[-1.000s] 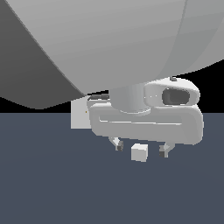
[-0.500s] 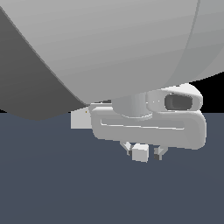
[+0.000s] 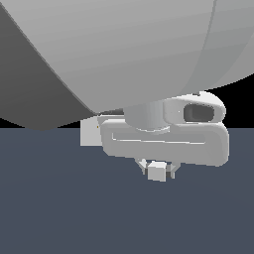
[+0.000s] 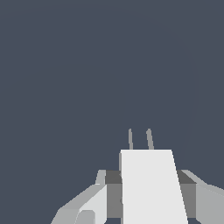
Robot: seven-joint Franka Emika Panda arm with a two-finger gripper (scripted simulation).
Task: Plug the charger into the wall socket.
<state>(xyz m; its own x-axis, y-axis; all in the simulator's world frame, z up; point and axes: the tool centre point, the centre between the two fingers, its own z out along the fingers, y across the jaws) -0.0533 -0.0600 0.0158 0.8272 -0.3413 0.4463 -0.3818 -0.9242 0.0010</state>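
Observation:
The charger [image 3: 157, 171] is a small white-grey cube held between my fingers [image 3: 143, 165], low over the dark floor. My gripper [image 3: 158, 169] is shut on it. In the wrist view the charger [image 4: 151, 188] fills the space between the two fingers [image 4: 89, 203], and its two thin prongs [image 4: 140, 139] stick out ahead. The wall socket [image 3: 90, 133] is a light-grey upright plate on the exterior view's left. It is mostly hidden behind my hand, and only its edge shows. It does not show in the wrist view.
A large grey arm link [image 3: 124, 54] fills the upper half of the exterior view. The dark blue-grey floor [image 3: 59, 208] spreads below the hand. The wrist view shows only that floor [image 4: 87, 65] ahead of the prongs.
The fingers stood apart on either side of the charger one second ago. They have closed in and now grip it. The hand has hardly shifted.

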